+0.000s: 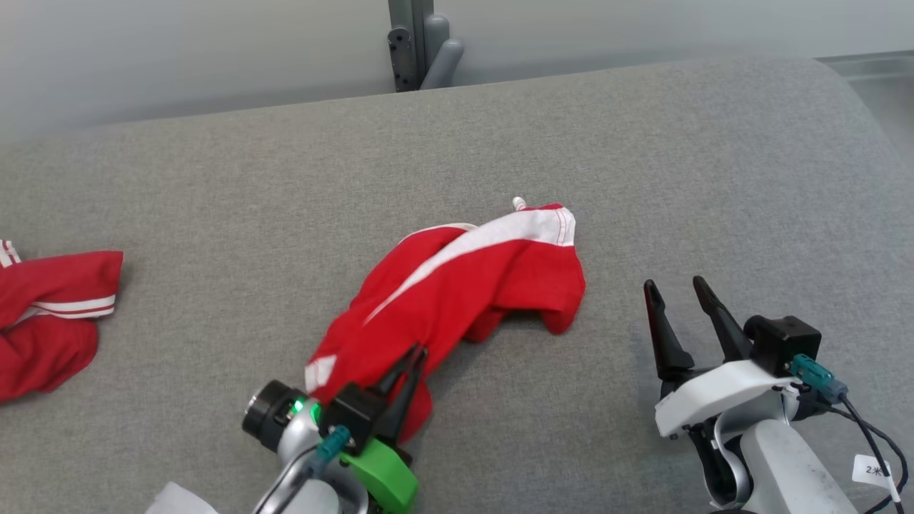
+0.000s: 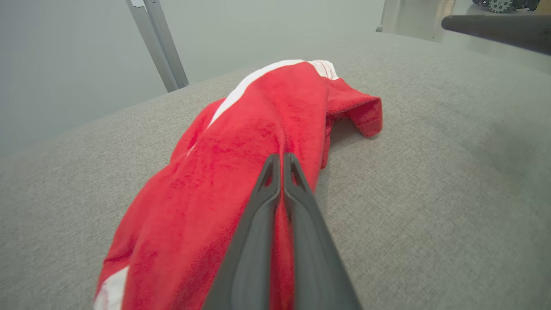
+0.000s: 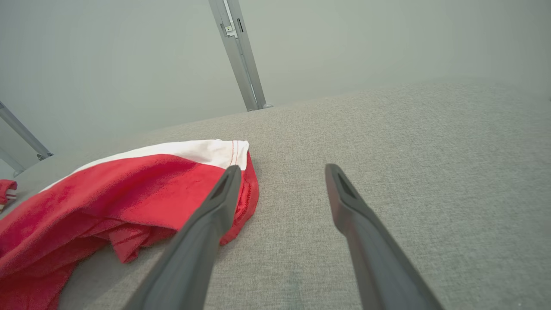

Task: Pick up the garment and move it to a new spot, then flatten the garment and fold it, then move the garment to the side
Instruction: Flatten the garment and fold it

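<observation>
Left pincer (image 1: 416, 351) tight on garment (image 1: 464, 285) edge

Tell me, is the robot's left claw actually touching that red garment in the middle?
Touching. In the left wrist view the left gripper has its two fingers closed with a strip of the red garment pinched between them.

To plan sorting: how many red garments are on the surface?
2: the middle garment, pinched by the left gripper; the second garment at the far left, partly cut off.
</observation>
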Tool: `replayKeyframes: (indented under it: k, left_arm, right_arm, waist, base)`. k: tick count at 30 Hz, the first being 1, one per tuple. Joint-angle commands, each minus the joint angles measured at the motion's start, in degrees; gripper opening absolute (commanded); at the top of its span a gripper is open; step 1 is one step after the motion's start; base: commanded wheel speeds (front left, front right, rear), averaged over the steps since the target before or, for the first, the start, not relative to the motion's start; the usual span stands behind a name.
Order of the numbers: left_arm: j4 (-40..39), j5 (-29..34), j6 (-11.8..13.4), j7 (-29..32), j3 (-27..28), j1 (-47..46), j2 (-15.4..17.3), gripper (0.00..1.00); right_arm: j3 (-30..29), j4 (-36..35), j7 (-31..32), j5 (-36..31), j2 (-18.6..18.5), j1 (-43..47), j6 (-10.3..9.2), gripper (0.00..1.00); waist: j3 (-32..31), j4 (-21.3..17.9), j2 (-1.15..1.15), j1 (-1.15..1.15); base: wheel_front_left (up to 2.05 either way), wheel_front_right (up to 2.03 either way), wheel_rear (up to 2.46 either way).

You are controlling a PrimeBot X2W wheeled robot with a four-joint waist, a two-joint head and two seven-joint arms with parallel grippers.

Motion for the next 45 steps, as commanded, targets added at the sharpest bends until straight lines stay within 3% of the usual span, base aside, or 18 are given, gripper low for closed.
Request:
replayKeyframes:
  k: [1, 4, 5, 6, 7, 8, 12, 19, 25, 30, 40, 41, 42, 45]
  left_arm:
    - [0.51, 0.52, -0.16, -0.04, -1.28, 0.63, 0.58, 0.00]
    - [3.10, -0.11, -0.16, -0.04, -5.39, 1.88, 0.95, 0.00]
    - [4.10, -0.71, -0.16, -0.04, -6.44, 1.97, 0.94, 0.08]
    - [5.18, -1.43, -0.16, -0.04, -7.09, 2.09, 0.82, 0.32]
    - [6.31, -2.37, -0.16, -0.03, -7.62, 2.20, 0.61, 0.48]
    - [7.67, -3.43, -0.16, -0.04, -8.06, 2.50, 0.36, 1.00]
    - [8.79, -6.34, -0.16, -0.04, -8.32, 2.34, -0.65, 1.00]
    - [1.40, -6.19, -0.16, -0.04, -4.95, 4.00, -1.18, 1.00]
    - [-3.65, -5.44, -0.15, -0.04, 1.81, 5.20, -1.28, 1.00]
    - [2.31, -5.67, -0.14, -0.04, 5.56, 3.07, -0.28, 1.00]
    - [14.18, -14.04, -0.15, -0.04, -2.19, -3.13, 2.36, 1.00]
    - [15.33, -15.15, -0.15, -0.04, -3.63, -3.63, 2.53, 0.90]
    - [16.03, -16.51, -0.15, -0.04, -4.89, -4.21, 2.61, 0.59]
    - [18.26, -21.18, -0.16, -0.04, -9.63, -6.09, 3.26, 0.02]
  right_arm:
    - [0.15, 0.18, -0.02, 0.41, -0.03, 0.67, 0.00, 1.00]
    - [0.44, 0.36, -0.02, 0.39, -0.01, 0.49, 0.00, 1.00]
    - [0.48, 0.44, -0.02, 0.39, -0.01, 0.41, 0.00, 1.00]
    - [0.57, 0.52, -0.02, 0.40, -0.05, 0.33, 0.00, 1.00]
    - [0.61, 0.59, -0.02, 0.47, -0.14, 0.33, 0.00, 1.00]
    - [0.64, 0.66, -0.02, 0.56, -0.27, 0.45, 0.00, 1.00]
    - [0.29, 1.12, -0.02, 0.69, -0.68, 1.40, 0.00, 1.00]
    - [-0.71, 0.94, -0.02, 0.59, -0.46, 2.63, 0.00, 1.00]
    - [-0.62, 0.68, -0.02, 0.54, 0.16, 3.34, 0.00, 1.00]
    - [0.20, 0.80, -0.02, 0.60, 0.47, 3.04, 0.00, 1.00]
    - [0.50, 0.86, -0.02, 0.87, -0.13, 2.51, 0.00, 1.00]
    - [0.49, 0.86, -0.02, 0.88, -0.17, 2.42, 0.00, 1.00]
    - [0.50, 0.85, -0.02, 0.89, -0.18, 2.32, 0.00, 1.00]
    - [0.60, 0.74, -0.02, 0.97, -0.22, 2.07, 0.00, 1.00]
  waist:
    - [-0.57, 0.75, 0.00, 0.00]
    - [-0.57, 1.07, 0.00, 0.00]
    - [-0.54, 1.13, 0.00, 0.00]
    - [-0.59, 1.16, 0.00, 0.00]
    - [-0.71, 1.16, 0.00, 0.00]
    - [-0.93, 1.17, 0.00, 0.00]
    - [-2.28, 1.41, 0.00, 0.00]
    - [-4.56, 2.66, 0.00, 0.00]
    - [-5.72, 3.91, 0.00, 0.00]
    - [-5.79, 3.81, 0.00, 0.00]
    - [-4.59, 2.10, 0.00, 0.00]
    - [-4.47, 1.98, 0.00, 0.00]
    - [-4.37, 1.85, 0.00, 0.00]
    - [-4.03, 1.52, 0.00, 0.00]
  base:
    - [0.00, 0.00, 0.00]
    - [0.00, 0.00, 0.00]
    - [0.00, 0.00, 0.00]
    - [0.00, 0.00, 0.00]
    - [0.00, 0.00, 0.00]
    - [0.00, 0.00, 0.00]
    - [0.00, 0.00, 0.00]
    - [0.00, 0.00, 0.00]
    - [0.00, 0.00, 0.00]
    - [0.00, 0.00, 0.00]
    - [0.00, 0.00, 0.00]
    - [0.00, 0.00, 0.00]
    - [0.00, 0.00, 0.00]
    - [0.00, 0.00, 0.00]
